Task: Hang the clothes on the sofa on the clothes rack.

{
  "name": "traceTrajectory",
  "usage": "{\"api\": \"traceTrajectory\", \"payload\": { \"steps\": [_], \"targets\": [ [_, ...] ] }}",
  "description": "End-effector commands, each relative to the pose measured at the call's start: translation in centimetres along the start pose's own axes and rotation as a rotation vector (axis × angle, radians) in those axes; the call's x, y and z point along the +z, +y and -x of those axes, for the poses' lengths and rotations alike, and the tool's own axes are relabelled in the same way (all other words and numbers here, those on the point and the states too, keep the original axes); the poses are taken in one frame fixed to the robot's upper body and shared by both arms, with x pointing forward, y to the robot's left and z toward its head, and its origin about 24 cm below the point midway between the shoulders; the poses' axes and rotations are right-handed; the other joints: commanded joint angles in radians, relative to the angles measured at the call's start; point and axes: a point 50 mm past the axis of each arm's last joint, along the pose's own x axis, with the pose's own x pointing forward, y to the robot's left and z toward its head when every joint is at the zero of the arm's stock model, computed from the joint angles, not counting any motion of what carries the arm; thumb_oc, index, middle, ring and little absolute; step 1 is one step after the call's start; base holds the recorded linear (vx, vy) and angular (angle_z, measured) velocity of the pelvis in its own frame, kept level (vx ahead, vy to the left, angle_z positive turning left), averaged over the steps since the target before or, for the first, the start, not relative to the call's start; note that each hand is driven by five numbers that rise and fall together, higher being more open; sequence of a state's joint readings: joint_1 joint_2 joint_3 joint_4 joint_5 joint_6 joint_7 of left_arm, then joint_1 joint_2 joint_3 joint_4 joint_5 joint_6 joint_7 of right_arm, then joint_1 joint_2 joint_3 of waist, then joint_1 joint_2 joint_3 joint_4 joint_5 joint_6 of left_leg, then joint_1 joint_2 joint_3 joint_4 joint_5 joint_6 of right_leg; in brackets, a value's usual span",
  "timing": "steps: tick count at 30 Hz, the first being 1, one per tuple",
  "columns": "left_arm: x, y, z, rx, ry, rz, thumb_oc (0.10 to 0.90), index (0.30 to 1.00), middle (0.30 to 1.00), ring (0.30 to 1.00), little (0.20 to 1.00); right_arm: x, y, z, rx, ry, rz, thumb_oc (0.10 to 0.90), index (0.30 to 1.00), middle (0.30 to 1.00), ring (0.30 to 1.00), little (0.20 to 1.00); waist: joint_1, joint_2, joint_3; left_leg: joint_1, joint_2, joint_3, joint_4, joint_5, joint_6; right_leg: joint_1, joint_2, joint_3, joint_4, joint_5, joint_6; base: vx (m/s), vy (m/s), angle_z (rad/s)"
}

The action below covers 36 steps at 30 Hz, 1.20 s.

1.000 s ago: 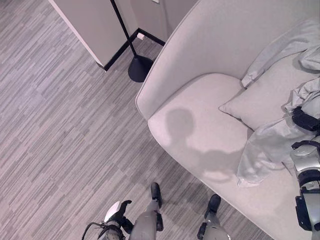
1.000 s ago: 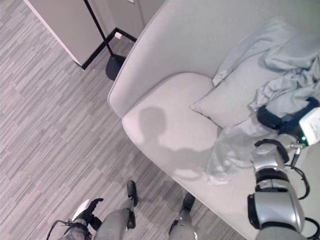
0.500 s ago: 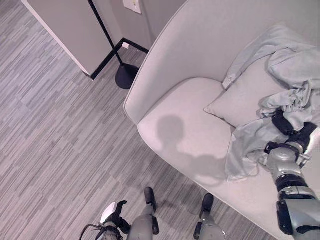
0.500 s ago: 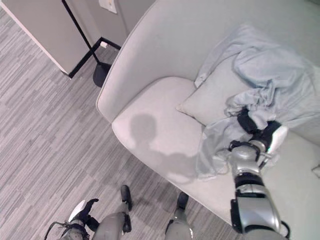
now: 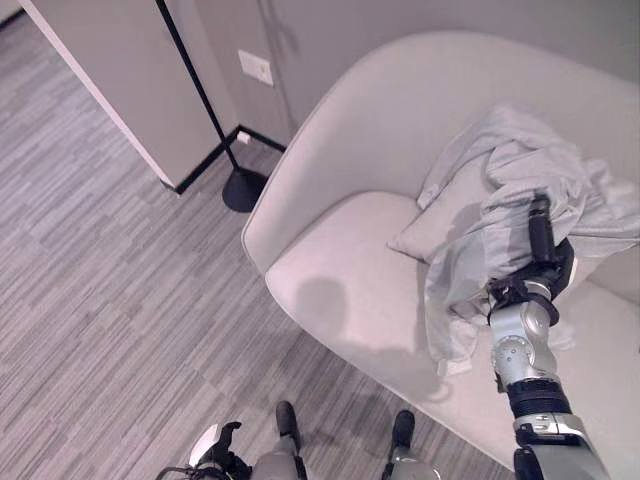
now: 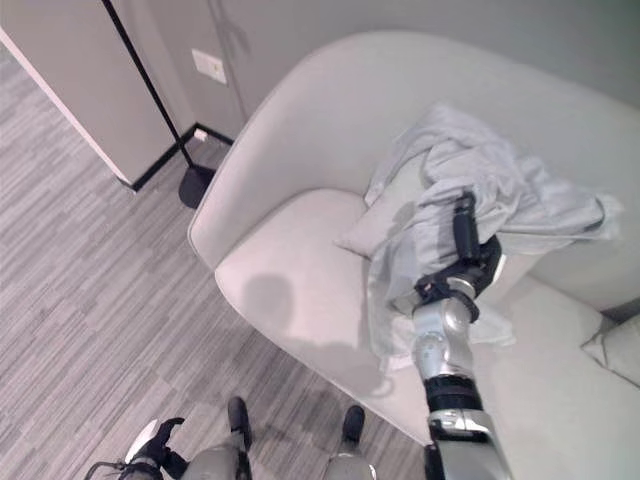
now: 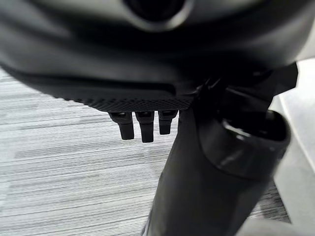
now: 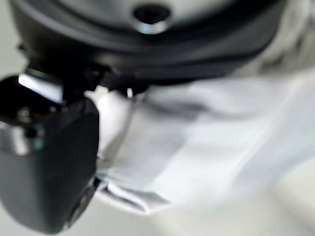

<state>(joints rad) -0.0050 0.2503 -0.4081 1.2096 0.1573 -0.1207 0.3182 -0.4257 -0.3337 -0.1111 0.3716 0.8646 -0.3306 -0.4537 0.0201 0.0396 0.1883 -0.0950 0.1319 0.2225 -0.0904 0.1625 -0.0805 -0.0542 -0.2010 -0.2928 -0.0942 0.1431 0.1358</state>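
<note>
Right hand point(image 5: 540, 262) at right of frame, raised over sofa point(image 5: 360, 270), fingers closed on pale grey shirt point(image 5: 520, 190); cloth bunched at hand, lifted, loose end hanging down toward seat. Rest of shirt draped over cushion point(image 5: 440, 225) against sofa back. Left hand point(image 5: 222, 440) at bottom edge, low by floor point(image 5: 110, 290), fingers straight, holding nothing. Black stand point(image 5: 242, 188) with round base at upper left, beside sofa.

The right arm point(image 5: 520, 358) is showing rounded silver-grey segments separated by black ribbed rings. The right hand point(image 5: 541, 262) is presenting a dark casing. The left hand point(image 5: 214, 446) is appearing dark, its back wearing a white cover, its shell showing fine dotted texture.
</note>
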Motion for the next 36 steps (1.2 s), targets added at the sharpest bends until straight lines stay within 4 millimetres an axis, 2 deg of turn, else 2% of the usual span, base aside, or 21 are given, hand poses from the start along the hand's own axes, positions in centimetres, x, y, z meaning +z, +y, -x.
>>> {"api": "traceTrajectory", "payload": {
  "steps": [1, 2, 3, 6, 12, 13, 14, 19, 20, 21, 22, 23, 24, 27, 30, 31, 33, 35, 36],
  "targets": [
    [2.0, -0.7, -0.3, -0.03, -0.066, -0.001, 0.8, 0.9, 0.9, 0.9, 0.9, 6.1, 5.5, -0.1, 0.261, -0.299, -0.23, 0.4, 0.3, 0.3, 0.3, 0.3, 0.035, -0.015, -0.097, 0.032, 0.041, -0.06, 0.003, -0.114, -0.04, 0.039, -0.007, 0.043, 0.01, -0.088, 0.022, 0.0, 0.0, 0.0],
    [2.5, -0.4, -0.3, -0.018, -0.095, 0.016, 0.8, 0.9, 0.9, 0.9, 0.9, 7.1, 6.5, 0.0, 0.302, -0.336, -0.263, 0.4, 0.3, 0.3, 0.3, 0.3, 0.045, -0.02, -0.116, 0.042, 0.042, -0.062, 0.003, -0.116, -0.04, 0.054, -0.007, 0.036, 0.009, -0.09, 0.022, 0.0, 0.0, 0.0],
    [2.4, -0.4, -0.3, -0.018, -0.095, 0.017, 0.8, 0.9, 0.9, 0.9, 0.9, 7.1, 6.5, 0.0, 0.301, -0.336, -0.262, 0.4, 0.3, 0.3, 0.3, 0.3, 0.045, -0.02, -0.115, 0.043, 0.043, -0.062, 0.003, -0.116, -0.04, 0.055, -0.007, 0.036, 0.009, -0.091, 0.022, 0.0, 0.008, 0.03],
    [3.9, 0.7, -0.5, 0.017, -0.162, 0.086, 0.8, 0.9, 0.9, 0.9, 0.9, 9.1, 8.1, 0.2, 0.357, -0.402, -0.292, 0.4, 0.3, 0.3, 0.3, 0.3, 0.057, -0.028, -0.137, 0.057, 0.042, -0.065, 0.003, -0.12, -0.041, 0.076, -0.007, 0.028, 0.009, -0.093, 0.024, 0.0, 0.007, 0.05],
    [8.5, 4.1, -0.3, 0.116, -0.369, 0.247, 0.8, 0.9, 0.9, 0.9, 0.9, 12.5, 11.9, 1.0, 0.489, -0.507, -0.311, 0.4, 0.3, 0.3, 0.3, 0.3, 0.066, -0.049, -0.178, 0.077, 0.045, -0.066, 0.003, -0.121, -0.043, 0.099, -0.006, 0.019, 0.011, -0.095, 0.024, 0.0, 0.002, 0.01],
    [10.3, 5.6, 0.1, 0.154, -0.451, 0.333, 0.8, 0.9, 0.9, 0.9, 0.9, 13.0, 13.2, 1.3, 0.534, -0.517, -0.3, 0.4, 0.3, 0.3, 0.3, 0.3, 0.065, -0.056, -0.189, 0.086, 0.048, -0.063, 0.003, -0.122, -0.044, 0.107, -0.005, 0.021, 0.011, -0.095, 0.023, 0.0, 0.0, 0.0],
    [10.3, 5.7, 0.2, 0.154, -0.449, 0.335, 0.8, 0.9, 0.9, 0.9, 0.9, 13.0, 13.2, 1.3, 0.535, -0.516, -0.301, 0.4, 0.3, 0.3, 0.3, 0.3, 0.064, -0.056, -0.188, 0.086, 0.048, -0.063, 0.003, -0.122, -0.044, 0.107, -0.005, 0.022, 0.012, -0.095, 0.023, 0.0, 0.0, 0.0],
    [14.8, 10.4, 2.9, 0.249, -0.71, 0.542, 0.8, 0.9, 0.9, 0.9, 0.9, 13.1, 15.2, 3.0, 0.65, -0.511, -0.26, 0.4, 0.3, 0.3, 0.3, 0.3, 0.055, -0.064, -0.208, 0.101, 0.053, -0.058, 0.003, -0.124, -0.043, 0.116, -0.001, 0.028, 0.013, -0.097, 0.02, -0.01, 0.002, -0.01],
    [15.4, 11.3, 3.6, 0.271, -0.753, 0.566, 0.8, 0.9, 0.9, 0.9, 0.9, 12.9, 15.4, 3.2, 0.665, -0.504, -0.242, 0.4, 0.3, 0.3, 0.3, 0.3, 0.052, -0.066, -0.211, 0.103, 0.054, -0.056, 0.003, -0.125, -0.043, 0.118, 0.0, 0.03, 0.013, -0.096, 0.02, -0.01, 0.002, -0.05],
    [15.4, 11.3, 3.6, 0.272, -0.752, 0.566, 0.8, 0.9, 0.9, 0.9, 0.9, 12.9, 15.4, 3.2, 0.666, -0.503, -0.242, 0.4, 0.3, 0.3, 0.3, 0.3, 0.051, -0.066, -0.211, 0.103, 0.054, -0.055, 0.003, -0.125, -0.043, 0.118, 0.0, 0.031, 0.013, -0.096, 0.02, -0.02, -0.002, -0.04],
    [16.7, 13.1, 5.0, 0.329, -0.841, 0.604, 0.8, 0.9, 0.9, 0.9, 0.9, 12.3, 15.8, 3.6, 0.696, -0.478, -0.223, 0.4, 0.3, 0.3, 0.3, 0.3, 0.049, -0.069, -0.216, 0.107, 0.056, -0.052, 0.003, -0.125, -0.044, 0.118, 0.001, 0.034, 0.014, -0.096, 0.018, -0.01, -0.001, -0.05],
    [16.6, 13.1, 5.0, 0.33, -0.838, 0.605, 0.8, 0.9, 0.9, 0.9, 0.9, 12.3, 15.8, 3.7, 0.696, -0.476, -0.224, 0.4, 0.3, 0.3, 0.3, 0.3, 0.048, -0.069, -0.216, 0.108, 0.057, -0.051, 0.003, -0.125, -0.044, 0.118, 0.001, 0.035, 0.014, -0.096, 0.018, -0.02, -0.012, -0.07],
    [18.0, 15.0, 6.7, 0.394, -0.942, 0.66, 0.8, 0.9, 0.9, 0.9, 0.9, 11.2, 16.0, 4.5, 0.737, -0.435, -0.201, 0.4, 0.3, 0.3, 0.3, 0.3, 0.044, -0.071, -0.218, 0.112, 0.059, -0.048, 0.003, -0.125, -0.045, 0.119, 0.003, 0.04, 0.015, -0.095, 0.016, -0.02, -0.019, -0.12],
    [19.7, 16.6, 9.1, 0.439, -1.088, 0.72, 0.8, 0.9, 0.9, 0.9, 0.9, 9.6, 15.7, 5.3, 0.772, -0.378, -0.176, 0.4, 0.3, 0.3, 0.3, 0.3, 0.039, -0.075, -0.221, 0.121, 0.063, -0.044, 0.003, -0.127, -0.046, 0.121, 0.004, 0.044, 0.015, -0.094, 0.014, -0.01, -0.021, -0.16],
    [21.3, 17.0, 10.9, 0.413, -1.206, 0.782, 0.8, 0.9, 0.9, 0.9, 0.9, 8.0, 15.7, 6.4, 0.826, -0.316, -0.167, 0.4, 0.3, 0.3, 0.3, 0.3, 0.034, -0.081, -0.221, 0.127, 0.067, -0.037, 0.003, -0.127, -0.048, 0.123, 0.006, 0.048, 0.015, -0.092, 0.012, -0.01, -0.018, -0.02],
    [22.2, 16.3, 11.6, 0.326, -1.259, 0.837, 0.8, 0.9, 0.9, 0.9, 0.9, 7.2, 15.9, 7.2, 0.865, -0.28, -0.169, 0.4, 0.3, 0.3, 0.3, 0.3, 0.029, -0.084, -0.22, 0.129, 0.068, -0.035, 0.003, -0.126, -0.047, 0.122, 0.007, 0.051, 0.015, -0.091, 0.011, -0.02, -0.032, -0.01],
    [22.6, 15.8, 11.8, 0.28, -1.272, 0.849, 0.8, 0.9, 0.9, 0.9, 0.9, 6.9, 15.9, 7.5, 0.879, -0.264, -0.169, 0.4, 0.3, 0.3, 0.3, 0.3, 0.027, -0.085, -0.221, 0.13, 0.068, -0.034, 0.003, -0.126, -0.046, 0.123, 0.007, 0.053, 0.016, -0.091, 0.011, 0.0, 0.0, 0.0],
    [23.8, 14.4, 12.1, 0.167, -1.297, 0.85, 0.8, 0.9, 0.9, 0.9, 0.9, 6.2, 16.2, 8.3, 0.915, -0.233, -0.185, 0.4, 0.3, 0.3, 0.3, 0.3, 0.022, -0.087, -0.22, 0.133, 0.069, -0.032, 0.003, -0.126, -0.045, 0.122, 0.008, 0.056, 0.017, -0.089, 0.009, 0.0, 0.0, 0.0],
    [24.6, 12.7, 12.2, 0.042, -1.301, 0.854, 0.8, 0.9, 0.9, 0.9, 0.9, 5.8, 16.6, 9.0, 0.947, -0.21, -0.194, 0.4, 0.3, 0.3, 0.3, 0.3, 0.016, -0.088, -0.219, 0.134, 0.068, -0.031, 0.003, -0.126, -0.043, 0.121, 0.009, 0.06, 0.018, -0.088, 0.008, -0.03, -0.02, -0.02]
  ]
}}
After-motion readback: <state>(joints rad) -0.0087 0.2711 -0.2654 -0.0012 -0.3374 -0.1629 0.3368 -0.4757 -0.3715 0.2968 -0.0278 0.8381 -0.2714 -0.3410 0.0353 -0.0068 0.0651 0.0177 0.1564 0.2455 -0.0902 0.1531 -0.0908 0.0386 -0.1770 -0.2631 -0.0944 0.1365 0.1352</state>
